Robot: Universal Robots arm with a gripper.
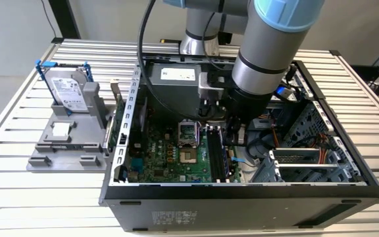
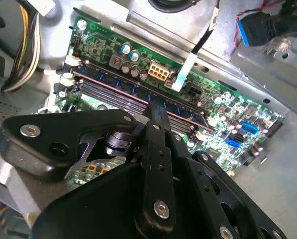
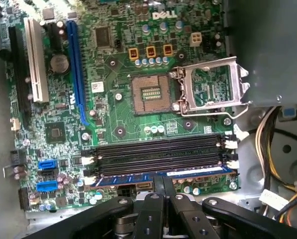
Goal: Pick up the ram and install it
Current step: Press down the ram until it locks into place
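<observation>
Nearest you, the hand (image 3: 161, 191) sits low over the motherboard (image 3: 113, 114), its two fingers (image 2: 157, 112) drawn in close together over the top edge of the ram (image 3: 163, 178). You can judge it as pinching or pressing that edge; the contact itself is hidden behind the linkage in both wrist views.

The ram stands on edge in the outermost of the black memory slots (image 3: 158, 152), the one closest to the hand. In the first wrist view its blue-green strip lies straight along the slot between the white end latches (image 3: 231, 164). It looks seated or nearly so; whether the latches have snapped home cannot be told. The hand is aligned square to the stick, which fits a straight downward push into the slot.

Just beyond the slots, the CPU socket (image 3: 151, 94) lies bare with its metal retention frame (image 3: 213, 89) swung open beside it. Further on, note the blue expansion slot (image 3: 74, 69).

In the exterior view the arm (image 1: 268, 54) reaches down into the open computer case (image 1: 242, 197), which lies on its side so the board faces up. The case rests on a ribbed aluminium bench (image 1: 45, 197). At the exterior view's left, a grey fixture (image 1: 67, 143) holds a silver hard drive (image 1: 67, 91) upright in a blue frame. A pale wall stands behind.
</observation>
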